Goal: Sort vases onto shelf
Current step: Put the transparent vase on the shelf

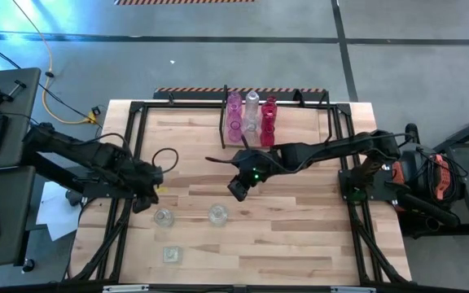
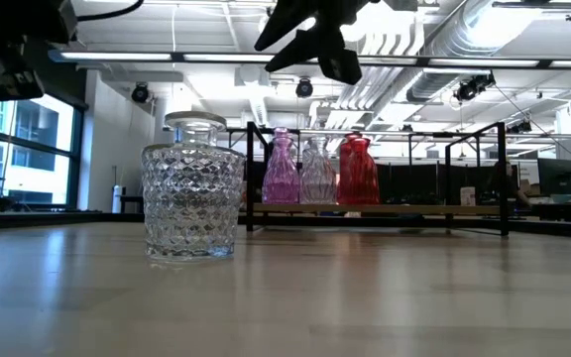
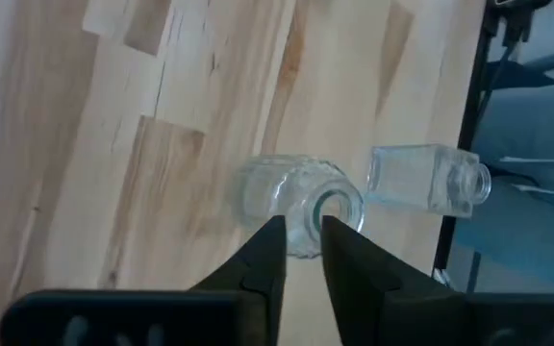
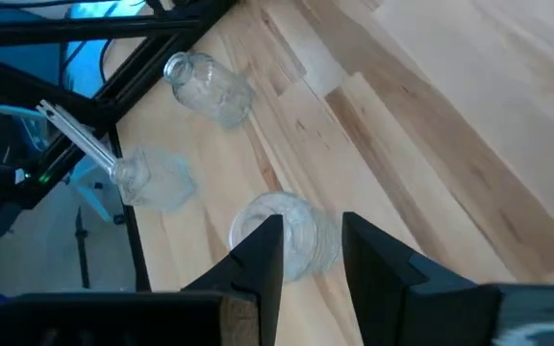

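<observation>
On the wooden counter (image 1: 300,244), the left gripper (image 3: 301,245) hovers with narrowly parted, empty jaws over a clear vase (image 3: 296,202); centre on its neck before clenching, then carry it to the shelf (image 1: 279,102).

Your left claw (image 1: 145,198) hangs just above one vase (image 1: 164,216); another (image 1: 217,214) stands below your right claw (image 1: 238,190); three vases (image 1: 251,116) sit on the shelf (image 1: 275,102) beyond.

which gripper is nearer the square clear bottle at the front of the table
Left. The left gripper hovers just behind the square clear bottle, over a round clear vase. The right gripper hangs farther off, mid-table.
</observation>
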### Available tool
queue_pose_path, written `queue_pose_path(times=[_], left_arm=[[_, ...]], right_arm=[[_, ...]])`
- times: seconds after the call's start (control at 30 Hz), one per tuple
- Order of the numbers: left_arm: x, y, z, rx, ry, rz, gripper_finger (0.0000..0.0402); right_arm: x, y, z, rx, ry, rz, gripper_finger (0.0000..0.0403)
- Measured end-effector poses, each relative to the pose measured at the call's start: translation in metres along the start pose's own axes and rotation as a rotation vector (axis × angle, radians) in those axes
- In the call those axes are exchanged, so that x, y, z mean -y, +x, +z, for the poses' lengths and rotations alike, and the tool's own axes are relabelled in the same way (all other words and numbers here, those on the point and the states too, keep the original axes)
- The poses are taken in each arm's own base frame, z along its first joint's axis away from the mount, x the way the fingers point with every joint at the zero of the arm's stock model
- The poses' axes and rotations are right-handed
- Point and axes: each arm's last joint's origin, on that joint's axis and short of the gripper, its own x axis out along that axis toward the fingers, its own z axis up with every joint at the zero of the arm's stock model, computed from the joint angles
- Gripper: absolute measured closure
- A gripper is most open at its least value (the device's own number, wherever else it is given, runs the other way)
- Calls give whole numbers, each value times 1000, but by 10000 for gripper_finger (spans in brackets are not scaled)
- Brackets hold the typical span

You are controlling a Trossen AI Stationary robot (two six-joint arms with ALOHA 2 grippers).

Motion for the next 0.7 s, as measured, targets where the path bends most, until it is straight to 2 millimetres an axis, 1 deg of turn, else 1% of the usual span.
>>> queue_pose_path(times=[0.1, 0.3, 0.4, 0.5, 0.7], left_arm=[[3, 4, 1, -17, -22, 7, 308], [7, 15, 1, -79, -60, 42, 215], [10, 22, 1, -111, -48, 69, 182], [12, 30, 2, -141, -42, 94, 171], [18, 48, 8, -179, -27, 118, 174]], right_arm=[[0, 0, 0, 1, -27, -1, 313], [0, 0, -1, -8, -61, 2, 313], [0, 0, -1, -8, -75, 2, 313], [0, 0, -1, -8, -76, 2, 313], [0, 0, -1, -11, -76, 3, 313]])
